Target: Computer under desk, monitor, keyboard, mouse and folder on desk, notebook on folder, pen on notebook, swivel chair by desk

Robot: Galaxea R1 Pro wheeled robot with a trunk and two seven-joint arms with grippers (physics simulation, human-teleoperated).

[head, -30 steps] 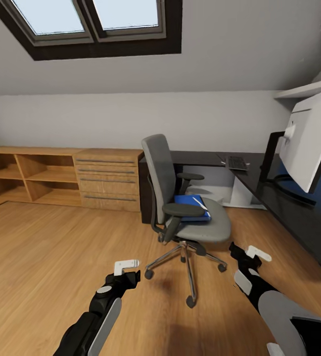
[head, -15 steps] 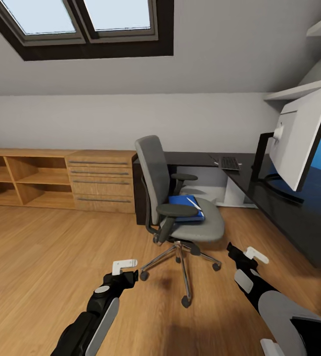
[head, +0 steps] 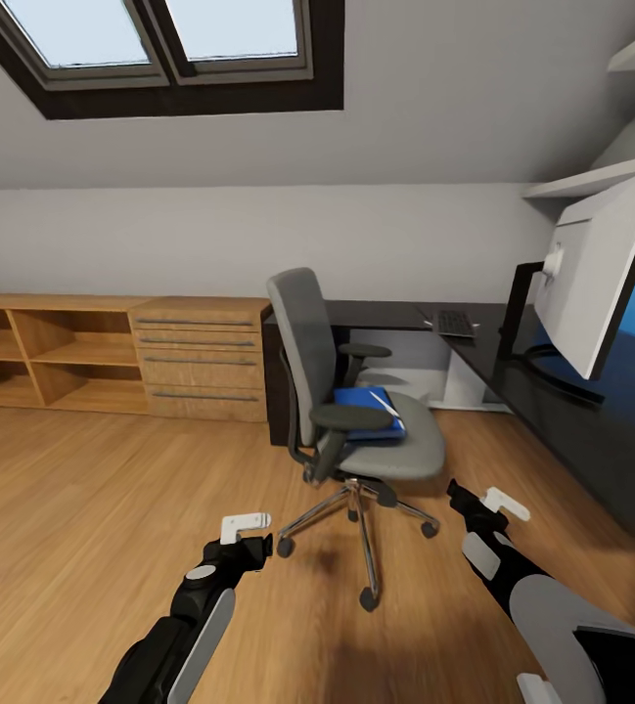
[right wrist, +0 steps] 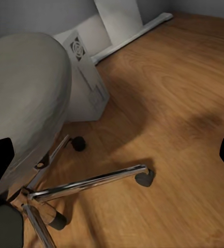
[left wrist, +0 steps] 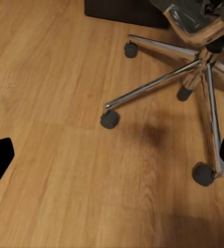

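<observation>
Blue folder (head: pixel 368 408) lies on the swivel chair (head: pixel 356 391) at frame centre, pen seemingly atop it. My left gripper (head: pixel 244 528) and right gripper (head: pixel 498 504) hang low with fingers spread and empty, ready to reach for the seat.

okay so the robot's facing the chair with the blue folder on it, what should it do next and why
Probably roll a bit closer to the chair. The folder lies on the seat with a pen on top, and both grippers, left and right, hang open over bare floor, short of the seat.
</observation>
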